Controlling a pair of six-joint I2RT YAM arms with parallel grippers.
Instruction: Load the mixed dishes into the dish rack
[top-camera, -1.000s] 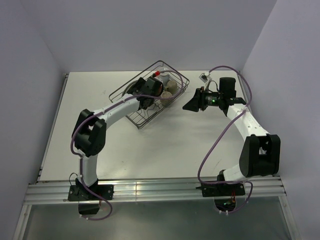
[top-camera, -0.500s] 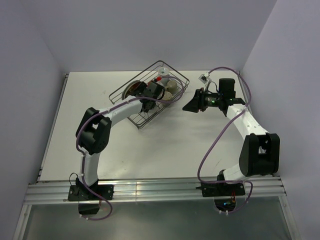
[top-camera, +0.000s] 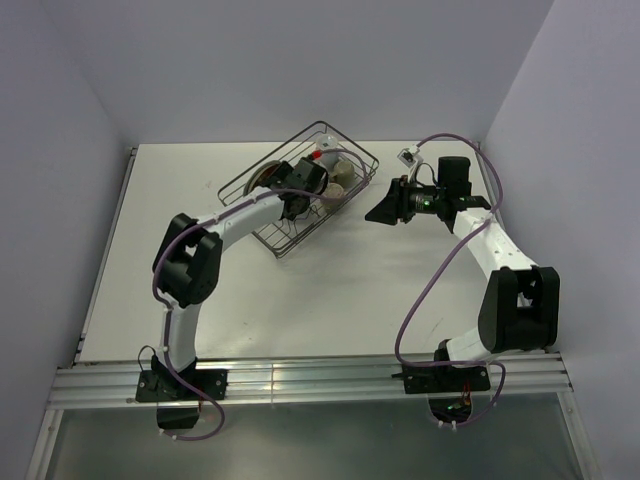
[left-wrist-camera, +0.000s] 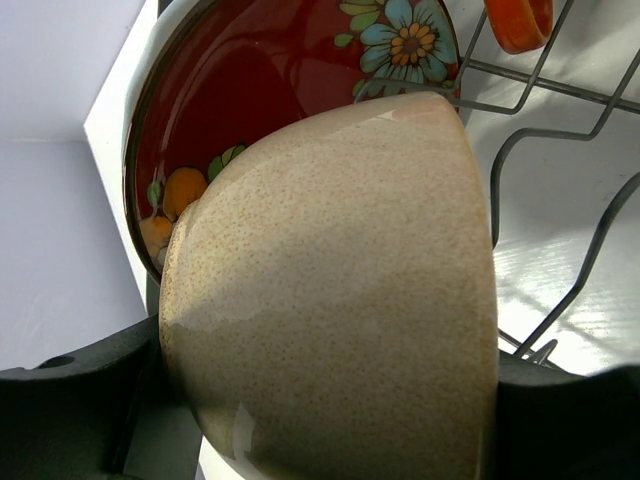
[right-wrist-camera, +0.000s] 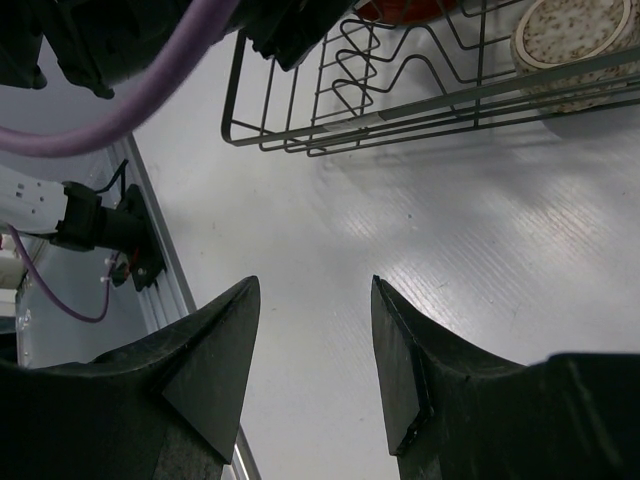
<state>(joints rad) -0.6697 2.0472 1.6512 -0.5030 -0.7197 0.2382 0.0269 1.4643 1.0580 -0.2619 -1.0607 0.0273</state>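
The dish rack (top-camera: 300, 205) stands at the back middle of the table. My left gripper (top-camera: 303, 188) is inside it, shut on the cream bowl (left-wrist-camera: 330, 290), which fills the left wrist view between the two dark fingers (left-wrist-camera: 70, 400). Right behind the bowl the red floral plate (left-wrist-camera: 280, 70) stands on edge; it also shows in the top view (top-camera: 264, 176). The orange-red mug (left-wrist-camera: 515, 25) lies at the rack's far end. My right gripper (top-camera: 377, 211) is open and empty, to the right of the rack, above bare table (right-wrist-camera: 400, 250). A beige speckled cup (right-wrist-camera: 575, 40) sits in the rack.
The rack's wavy wires (right-wrist-camera: 380, 60) and rim (right-wrist-camera: 400, 110) lie just ahead of the right fingers. The left arm and its purple cable (right-wrist-camera: 150, 80) cross the rack's left side. Small cups (top-camera: 343, 178) sit in the rack's right end. Walls close in on three sides.
My left gripper has stayed almost still in the rack with the cream bowl. The right arm has not moved.
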